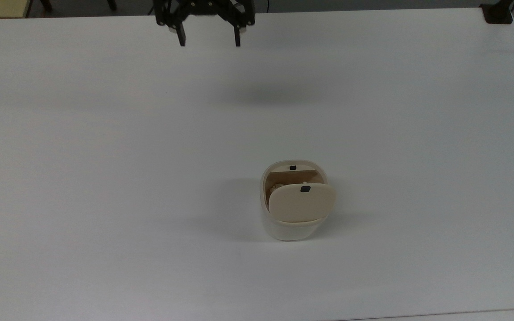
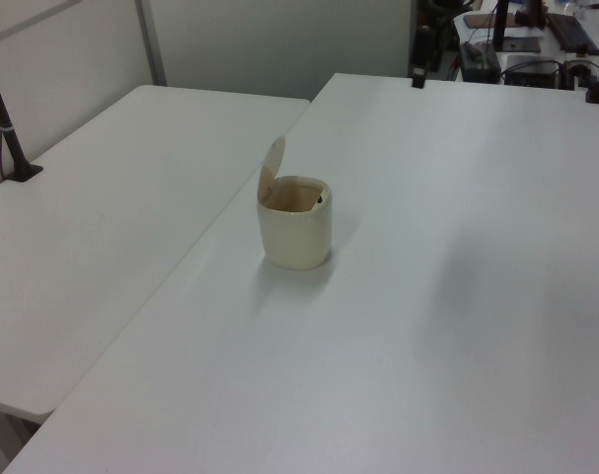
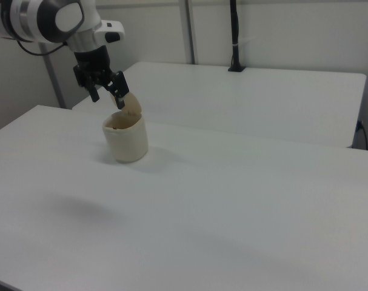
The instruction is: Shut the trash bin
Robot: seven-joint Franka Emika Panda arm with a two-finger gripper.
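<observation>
Cream-white plastic, the trash bin (image 1: pixel 292 209) stands upright on the white table (image 1: pixel 105 178), its beige lid (image 1: pixel 301 203) swung up on its hinge so the mouth is open. In the top view the bin sits a little toward that view's right of the table's middle and closer to the bottom edge than to the top edge. A small black square mark (image 1: pixel 304 189) shows on the raised lid, and a second small black mark (image 1: pixel 292 167) sits on the inner rim across the opening. Something brownish lies inside, too dim to tell what.

In the left view the bin (image 2: pixel 295 223) stands near the table's left edge, beside the seam with a second white table (image 2: pixel 102 247), the lid (image 2: pixel 270 166) tilted up on the side facing that seam.

The gripper (image 1: pixel 209 42) hangs above the table's top edge in the top view, well apart from the bin, its two black fingers (image 1: pixel 181 39) spread wide with nothing between them. In the right view the gripper (image 3: pixel 106 91) appears above and just to the right view's left of the bin (image 3: pixel 127 136), and the white arm (image 3: pixel 44 21) reaches in from the upper left corner.
</observation>
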